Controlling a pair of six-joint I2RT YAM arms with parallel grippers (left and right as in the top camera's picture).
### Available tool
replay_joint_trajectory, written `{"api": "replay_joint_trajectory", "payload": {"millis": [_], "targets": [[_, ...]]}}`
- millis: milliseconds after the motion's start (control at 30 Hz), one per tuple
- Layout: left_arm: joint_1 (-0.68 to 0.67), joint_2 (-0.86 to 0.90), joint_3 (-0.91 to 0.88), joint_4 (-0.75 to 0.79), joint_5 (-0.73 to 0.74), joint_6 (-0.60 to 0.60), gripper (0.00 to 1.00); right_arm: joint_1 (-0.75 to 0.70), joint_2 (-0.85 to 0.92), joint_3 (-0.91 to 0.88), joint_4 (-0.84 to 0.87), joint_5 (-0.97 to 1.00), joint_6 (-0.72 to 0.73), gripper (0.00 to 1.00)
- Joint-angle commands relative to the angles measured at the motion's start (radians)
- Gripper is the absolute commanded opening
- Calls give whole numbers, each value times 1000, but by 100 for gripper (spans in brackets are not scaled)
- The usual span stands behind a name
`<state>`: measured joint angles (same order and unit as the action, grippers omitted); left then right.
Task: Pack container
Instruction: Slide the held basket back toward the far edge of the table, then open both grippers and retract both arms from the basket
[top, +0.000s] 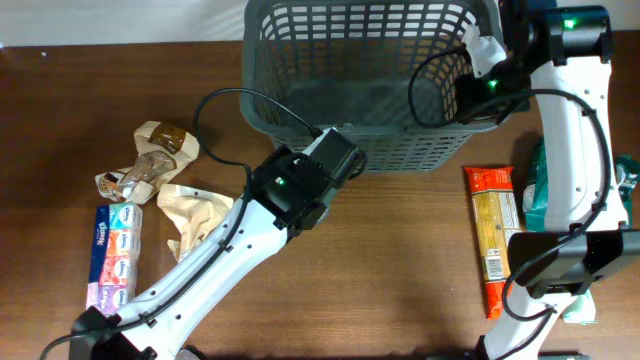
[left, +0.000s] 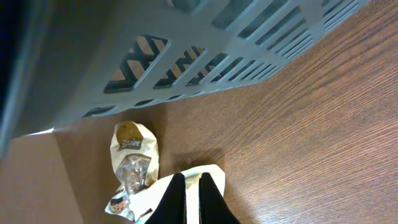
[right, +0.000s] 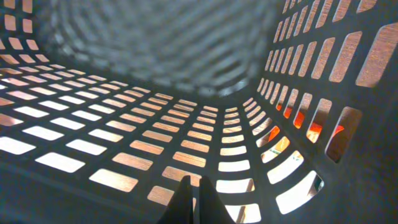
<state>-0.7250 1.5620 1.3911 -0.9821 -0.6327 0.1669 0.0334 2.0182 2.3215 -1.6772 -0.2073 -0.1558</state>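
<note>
You have the large dark grey plastic basket (top: 370, 150), rectangular with slotted sides, standing at the far middle of the brown wooden counter (top: 400, 270), its long axis running left to right. Its floor shows nothing packed, in either the overhead or the right wrist view. Your left pincer (left: 193, 196) has its fingers pressed together on nothing and sits just outside the basket's near wall, towards its left half. Your right pincer (right: 191, 199) is likewise pressed together and empty, down inside the basket at its right end. The relation to note: every packet lies outside the basket, away from both pincers. The crumpled beige paper packet (top: 190, 215) and the flat pack of tissues (top: 113, 255) lie to the left, beside the left arm. The long orange-and-yellow packet (top: 492, 240) lies to the right, near the right arm's base, its long axis running near to far, across the basket's length. In my judgement the left pincer is better placed for a first pick, being outside the walls; it would need to draw back leftward and spread before descending.
</note>
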Motion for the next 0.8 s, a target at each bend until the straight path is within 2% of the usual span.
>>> {"api": "replay_joint_trajectory", "payload": {"millis": [0,433,500,567,600,700,767], "targets": [[8,-7,8,13,-7,23,2,16,2,5,-15,-9,8,4],[8,-48,27,-55,4,3,2,50,-37,20,39,10,0,4],[8,-68,50,-92,4,3,7,51,-46,39,40,10,0,30],[8,-89,76,-141,5,3,11,51,-51,64,39,10,-1,47],[8,-101,92,-175,4,-3,12,51,-53,80,38,10,0,61],[8,-138,151,-292,4,-47,12,50,-61,137,33,10,0,84],[8,-161,188,-350,0,-63,12,50,-68,180,27,10,0,87]]}}
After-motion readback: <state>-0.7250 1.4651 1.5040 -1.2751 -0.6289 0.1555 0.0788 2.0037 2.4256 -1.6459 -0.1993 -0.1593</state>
